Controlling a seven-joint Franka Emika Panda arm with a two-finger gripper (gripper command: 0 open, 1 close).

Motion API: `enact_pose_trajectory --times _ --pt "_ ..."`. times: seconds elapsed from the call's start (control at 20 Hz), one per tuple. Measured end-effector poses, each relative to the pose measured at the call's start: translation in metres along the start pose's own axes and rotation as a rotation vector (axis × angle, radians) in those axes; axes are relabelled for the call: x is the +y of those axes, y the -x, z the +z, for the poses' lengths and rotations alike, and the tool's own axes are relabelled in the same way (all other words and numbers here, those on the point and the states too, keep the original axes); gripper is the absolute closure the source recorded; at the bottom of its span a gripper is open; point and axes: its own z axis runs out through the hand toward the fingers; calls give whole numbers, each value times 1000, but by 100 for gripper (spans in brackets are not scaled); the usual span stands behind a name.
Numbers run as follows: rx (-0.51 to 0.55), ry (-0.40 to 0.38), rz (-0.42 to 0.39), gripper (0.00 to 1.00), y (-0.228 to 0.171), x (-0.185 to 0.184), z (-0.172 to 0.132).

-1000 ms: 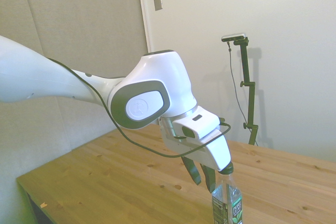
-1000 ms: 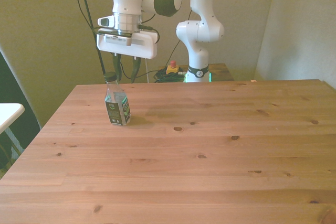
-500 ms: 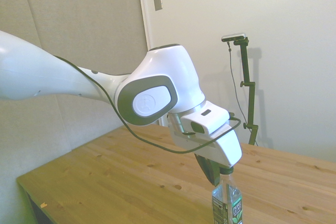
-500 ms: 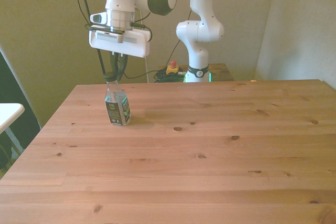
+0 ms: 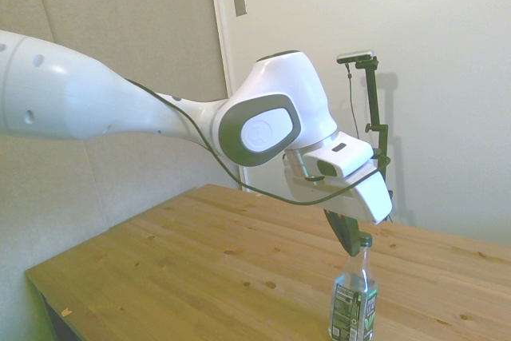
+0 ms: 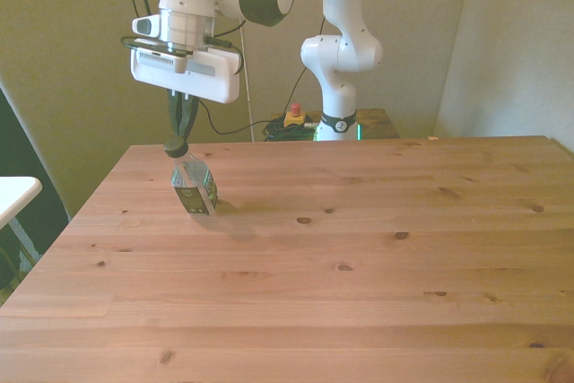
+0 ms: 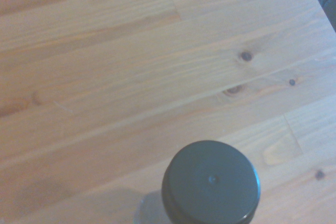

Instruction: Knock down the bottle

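Where the claw hangs: the gripper point(image 6: 182, 125) sits just above the bottle point(image 6: 192, 182), its fingertips at the dark green cap point(image 5: 365, 239).
Bottle lean: in the front view it tilts, cap toward the front view's left, base on the table point(image 6: 359, 257) below the claw.
Wrist view: cap point(image 7: 211, 188) seen from straight above, wood around it.
Claw state: fingers drawn narrow, close together, gripping nothing.
Count: one bottle, one claw.
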Motion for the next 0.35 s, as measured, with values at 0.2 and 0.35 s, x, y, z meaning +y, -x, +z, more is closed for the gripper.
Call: enact_pose_trajectory --times 0.2,0.35 --pt "-3 0 12 100 1 -42 22" --pt "-2 -33 33 100 -1 -57 31"
